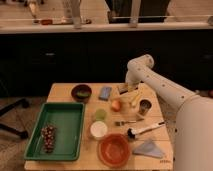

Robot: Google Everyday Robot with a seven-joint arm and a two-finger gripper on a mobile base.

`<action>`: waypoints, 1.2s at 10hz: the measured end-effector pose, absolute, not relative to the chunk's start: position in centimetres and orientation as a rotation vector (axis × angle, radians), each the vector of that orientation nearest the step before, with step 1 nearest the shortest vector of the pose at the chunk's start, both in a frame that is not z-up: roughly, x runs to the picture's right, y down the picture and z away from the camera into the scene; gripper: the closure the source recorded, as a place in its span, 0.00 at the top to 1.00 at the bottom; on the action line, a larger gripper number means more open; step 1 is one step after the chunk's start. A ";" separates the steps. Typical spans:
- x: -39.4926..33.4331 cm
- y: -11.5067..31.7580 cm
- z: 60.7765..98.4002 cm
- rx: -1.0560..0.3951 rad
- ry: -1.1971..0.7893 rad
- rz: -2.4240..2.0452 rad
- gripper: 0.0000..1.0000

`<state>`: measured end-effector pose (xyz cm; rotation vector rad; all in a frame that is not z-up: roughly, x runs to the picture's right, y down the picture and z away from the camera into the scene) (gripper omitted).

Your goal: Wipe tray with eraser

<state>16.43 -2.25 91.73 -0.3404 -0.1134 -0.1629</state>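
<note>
Eraser (122,89), pale block at my gripper (128,88) at the table's (62,93) far edge, seemed light and stiff; best pinched across its sides; clenched or released, I couldn't tell.

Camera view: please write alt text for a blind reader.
A white robot arm reaches over a wooden table, its hand near the far edge. A green tray sits at the left with a dark cluster in it; an orange bowl stands at the front.
</note>
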 end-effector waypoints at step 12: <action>18.2 -4.5 87.8 -0.258 -0.093 -0.076 0.00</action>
